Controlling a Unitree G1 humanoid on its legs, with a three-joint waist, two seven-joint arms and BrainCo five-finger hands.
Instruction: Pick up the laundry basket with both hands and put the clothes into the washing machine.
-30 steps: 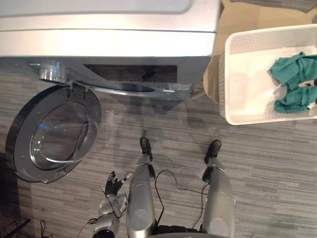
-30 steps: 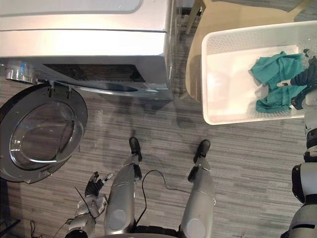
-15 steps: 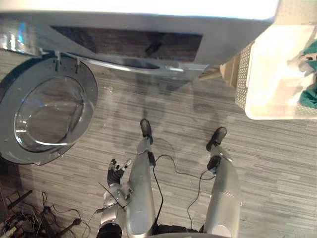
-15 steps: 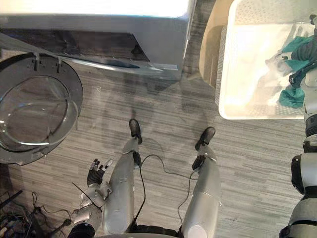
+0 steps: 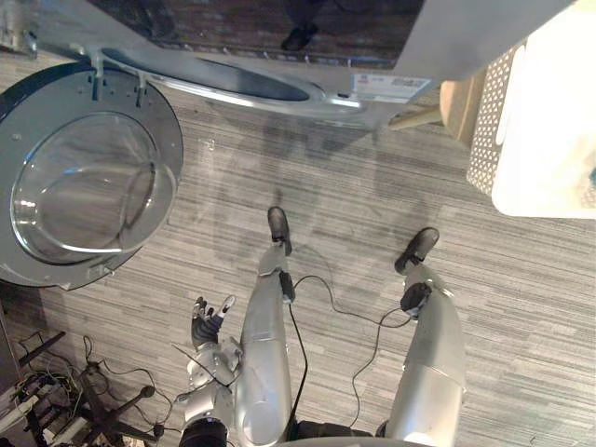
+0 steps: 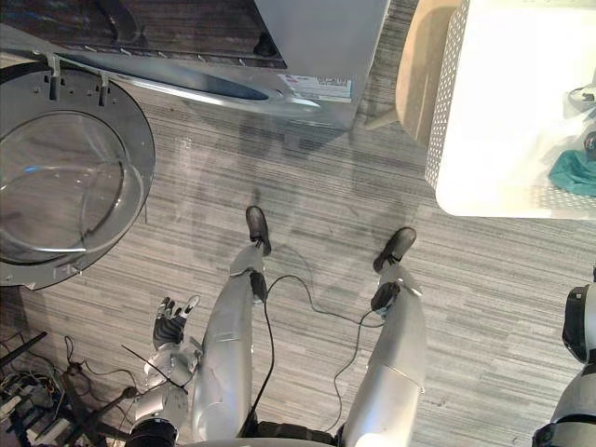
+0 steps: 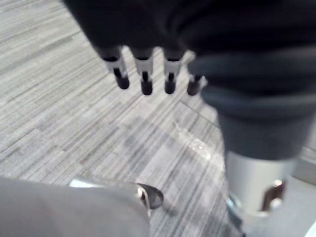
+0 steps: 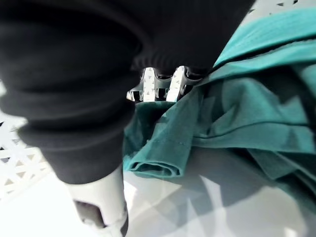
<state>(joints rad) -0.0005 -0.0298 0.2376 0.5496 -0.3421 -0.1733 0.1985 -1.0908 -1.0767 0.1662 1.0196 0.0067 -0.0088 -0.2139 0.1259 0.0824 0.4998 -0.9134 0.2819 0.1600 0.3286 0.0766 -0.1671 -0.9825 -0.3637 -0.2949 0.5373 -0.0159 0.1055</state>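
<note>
The white laundry basket (image 6: 449, 93) stands on a tan stool at the right, beside the silver washing machine (image 5: 279, 28). Teal clothes (image 6: 575, 173) lie in the basket's right part. My right hand (image 8: 158, 85) is down in the basket, its fingers still almost fully spread at the teal clothes (image 8: 237, 113), only starting to close. The washer's round door (image 5: 84, 186) hangs wide open at the left, and the drum opening (image 5: 233, 79) shows as a dark slot. My left hand (image 5: 207, 326) hangs low at the left over the floor, fingers (image 7: 143, 81) straight, holding nothing.
The tan stool (image 6: 419, 65) under the basket stands close against the washer's right side. Loose cables and a small stand (image 5: 65, 410) lie on the grey plank floor at the lower left. The open door reaches out over the floor at the left.
The camera has tipped down and leftwards, so washer and basket slid up and right in the picture. My right hand stays in the basket on the teal clothes; the left hand still hangs low.
</note>
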